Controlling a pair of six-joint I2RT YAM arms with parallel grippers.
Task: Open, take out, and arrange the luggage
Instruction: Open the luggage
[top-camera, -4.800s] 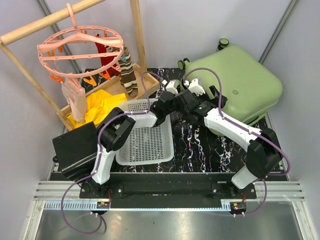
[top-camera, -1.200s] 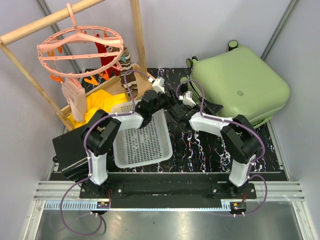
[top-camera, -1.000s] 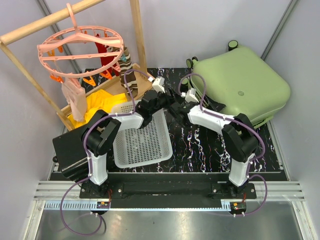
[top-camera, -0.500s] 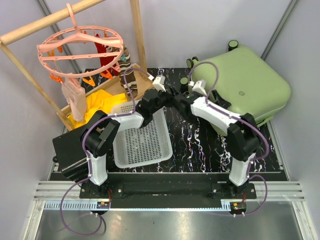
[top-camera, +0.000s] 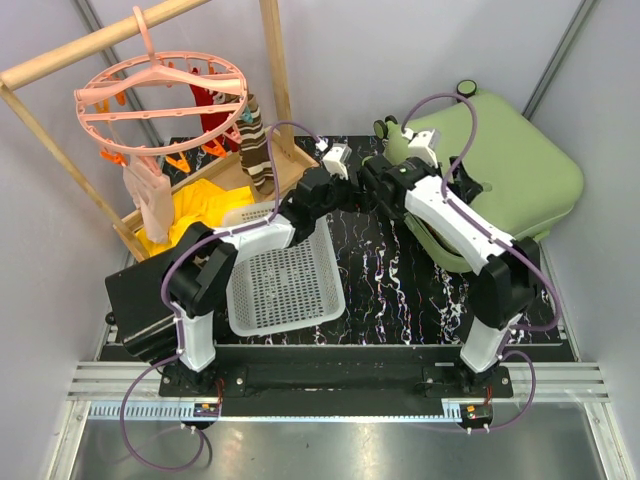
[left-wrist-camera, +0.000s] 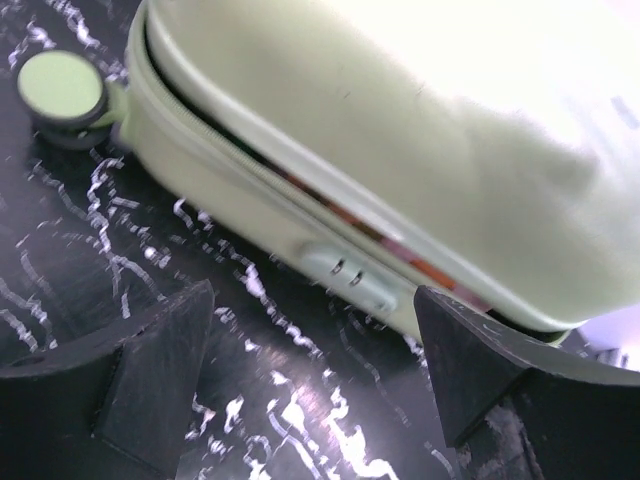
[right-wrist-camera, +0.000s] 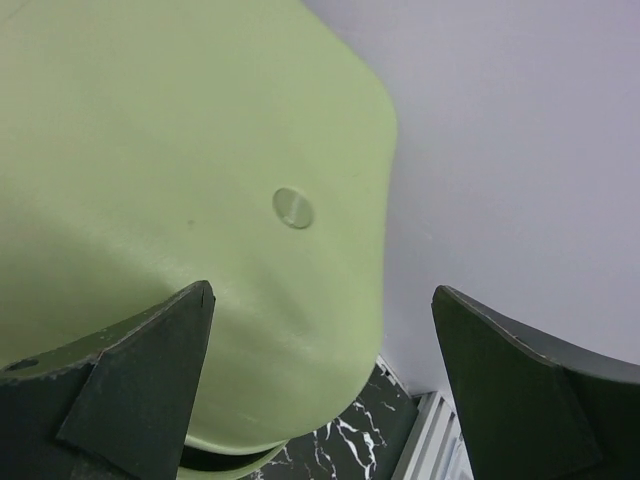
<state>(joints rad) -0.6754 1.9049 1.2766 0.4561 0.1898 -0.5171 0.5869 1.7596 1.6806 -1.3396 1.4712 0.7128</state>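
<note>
The luggage (top-camera: 520, 170) is pale green, its wheel (left-wrist-camera: 60, 88) green-hubbed with a dark tyre. The counter (top-camera: 400, 290) is black with white marbled veins. The basket (top-camera: 290, 290) is white, the drying ring (top-camera: 160, 116) salmon pink, the cloth (top-camera: 205, 210) yellow, the sock (top-camera: 258, 150) brown-and-cream striped, the case (top-camera: 150, 295) black.

I find nothing I can read in any view; the luggage (top-camera: 520, 170) shell shows no legible word or number.

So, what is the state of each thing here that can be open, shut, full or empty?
luggage: ajar, lid raised a little, gap at the seam.
left hand: open, empty.
right hand: open, empty.
white basket: upright, empty.
black case: shut.
</note>
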